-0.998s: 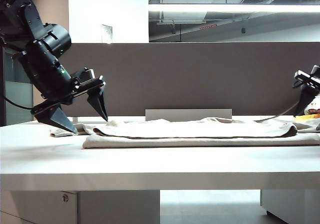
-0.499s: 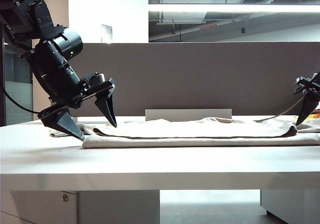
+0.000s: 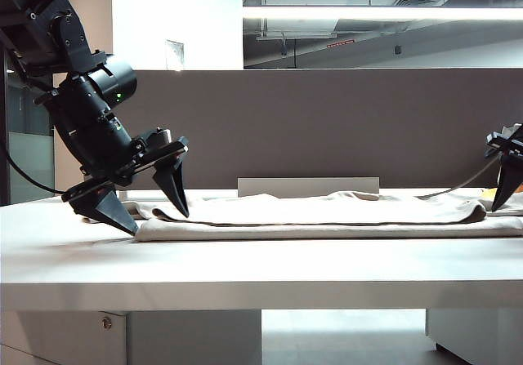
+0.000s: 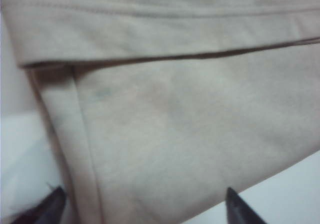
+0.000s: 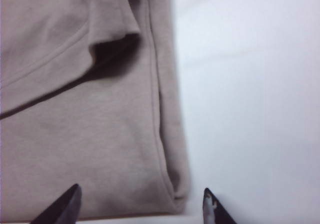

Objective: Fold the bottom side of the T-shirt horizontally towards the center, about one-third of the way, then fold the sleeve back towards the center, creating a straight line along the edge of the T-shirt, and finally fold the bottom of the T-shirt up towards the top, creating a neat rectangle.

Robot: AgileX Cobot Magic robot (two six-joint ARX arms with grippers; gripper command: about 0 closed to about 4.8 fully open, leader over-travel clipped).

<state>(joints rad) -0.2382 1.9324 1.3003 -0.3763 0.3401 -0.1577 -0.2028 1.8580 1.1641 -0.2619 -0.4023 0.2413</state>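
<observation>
My beige cotton T-shirt (image 3: 327, 218) lies flat along the white bench (image 3: 245, 275), partly folded lengthwise. To fold cleanly I'd pinch both near corners level and lift together. My left gripper (image 3: 154, 211) tilts down over the shirt's left end, fingers (image 4: 50, 206) spread wide, grasping nothing. My right gripper (image 5: 140, 204) hangs over the right end, fingers apart and empty.

right pincer (image 3: 508, 187) cropped by frame edge; T-shirt (image 3: 327, 216) likewise
</observation>
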